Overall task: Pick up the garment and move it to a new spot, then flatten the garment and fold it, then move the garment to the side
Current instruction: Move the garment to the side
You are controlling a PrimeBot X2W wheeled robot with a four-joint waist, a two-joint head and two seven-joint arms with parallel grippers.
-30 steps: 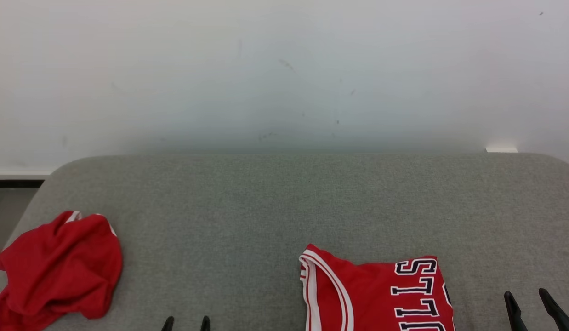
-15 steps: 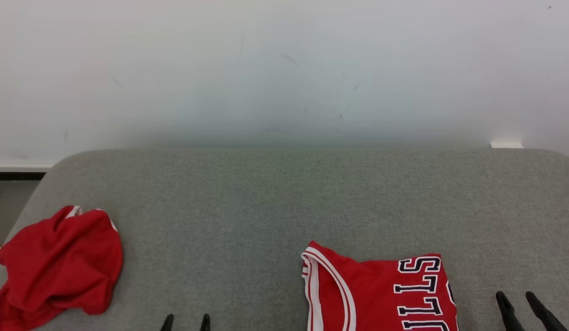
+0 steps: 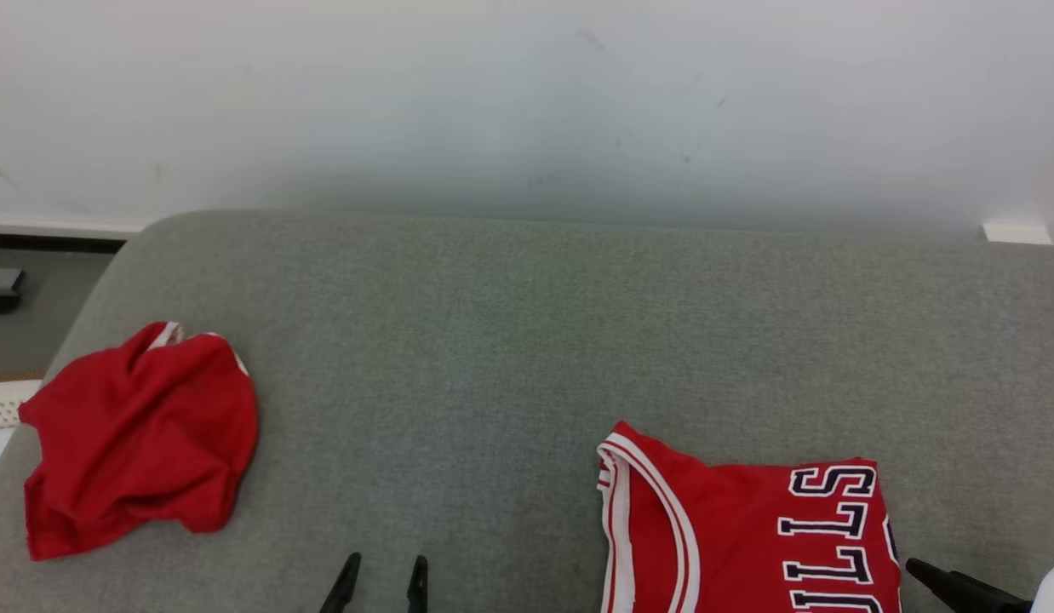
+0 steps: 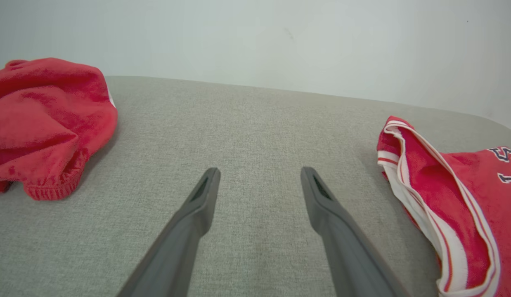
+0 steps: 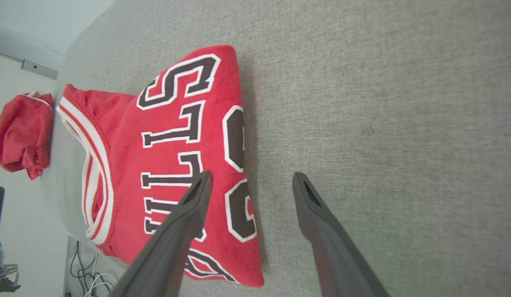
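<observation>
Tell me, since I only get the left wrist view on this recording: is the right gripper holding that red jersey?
Observer: No. The right gripper is open and empty, with one finger over the folded red jersey and the other over the grey cushion.
Operator: What does the print say? I only see an S.
Observer: The dark, white-outlined letters read ULLS, with part of a numeral along the fold edge.
</observation>
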